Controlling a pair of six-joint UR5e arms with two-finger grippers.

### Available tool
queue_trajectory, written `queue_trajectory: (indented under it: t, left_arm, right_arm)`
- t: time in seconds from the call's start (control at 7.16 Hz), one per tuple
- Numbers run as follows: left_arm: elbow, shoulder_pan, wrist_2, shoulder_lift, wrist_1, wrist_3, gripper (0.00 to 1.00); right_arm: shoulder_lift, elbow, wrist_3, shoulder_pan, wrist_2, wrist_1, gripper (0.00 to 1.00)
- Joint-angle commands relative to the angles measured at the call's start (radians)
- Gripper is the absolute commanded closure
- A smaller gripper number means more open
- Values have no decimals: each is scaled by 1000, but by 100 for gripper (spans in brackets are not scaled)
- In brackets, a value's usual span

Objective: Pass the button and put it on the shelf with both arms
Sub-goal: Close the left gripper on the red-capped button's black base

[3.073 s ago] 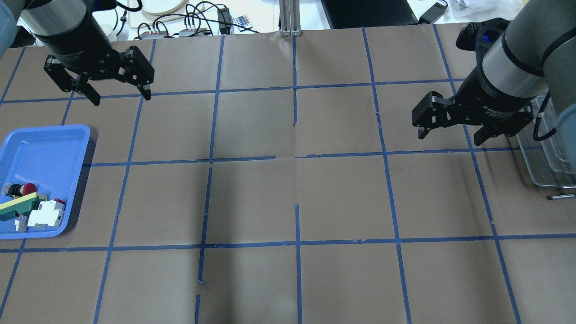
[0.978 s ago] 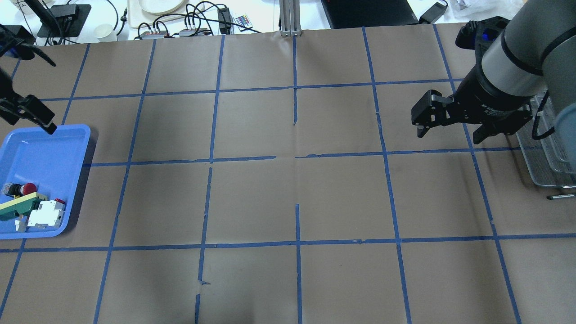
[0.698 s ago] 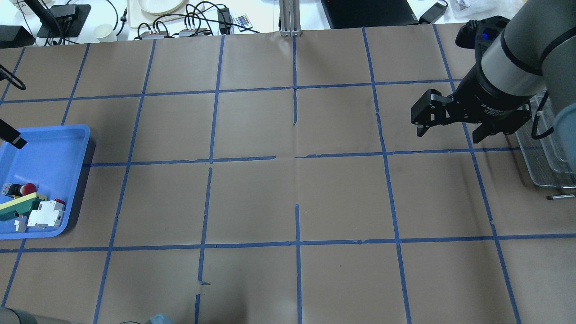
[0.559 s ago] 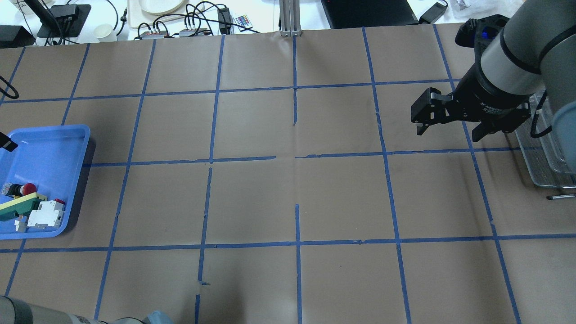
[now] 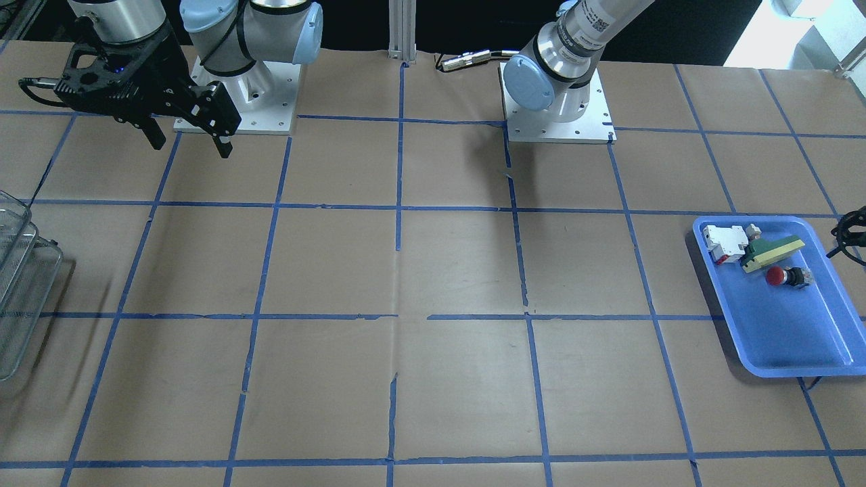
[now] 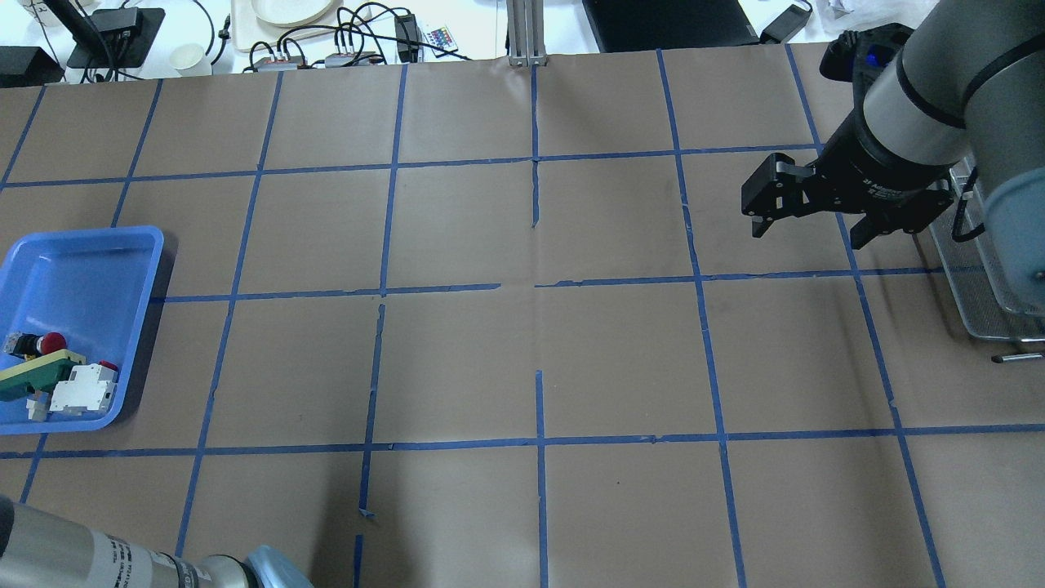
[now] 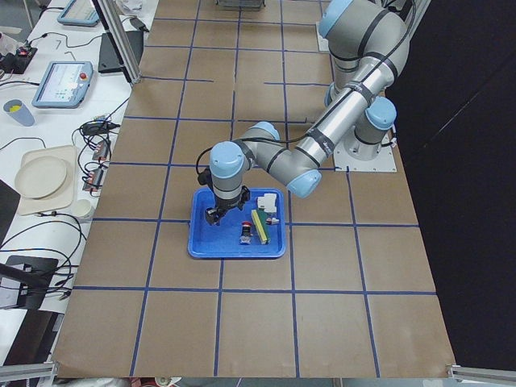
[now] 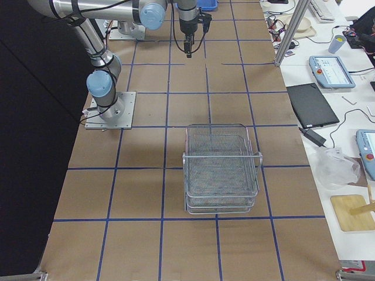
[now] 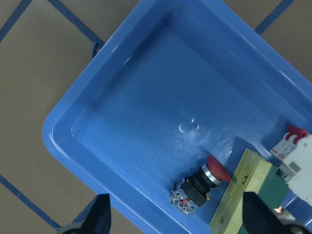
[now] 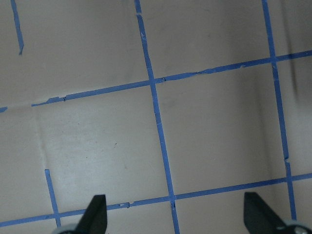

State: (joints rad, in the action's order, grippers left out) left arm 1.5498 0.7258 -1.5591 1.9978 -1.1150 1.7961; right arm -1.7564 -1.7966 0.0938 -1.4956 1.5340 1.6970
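Note:
The button with its red head lies on its side in the blue tray, against a green-and-yellow wedge. It also shows in the overhead view and the front view. My left gripper is open and empty and hovers above the tray, beside the button; it is out of the overhead view. My right gripper is open and empty above the table, next to the wire-mesh shelf. The shelf holds nothing.
The tray also holds a green-and-yellow wedge and a white-and-red switch. The left arm's elbow shows at the overhead view's bottom left. Cables and devices lie beyond the table's far edge.
My left arm has swung from the back left to over the tray, and its gripper has left the overhead view. My right gripper has drifted slightly away from the robot, still open.

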Motion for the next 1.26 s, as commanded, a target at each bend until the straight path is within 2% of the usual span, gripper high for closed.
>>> queue_trajectory:
  t: [0.0,0.42,0.7,1.12]
  left_arm:
    - [-91,-26,36,121,-14,192,6]
    - [-89,-75,113,164,-60,292,6]
    - [-63,-101,117,168,-77,308,0]
    - [-27,-121,113,170,-62,315,2]
  right_arm:
    - [3,-1,0,0,0,1,0]
    - [3,-1,0,0,2,0,0]
    - [3,-3,0,0,3,-2,0]
    - [3,-3,3,0,3,-2,0]
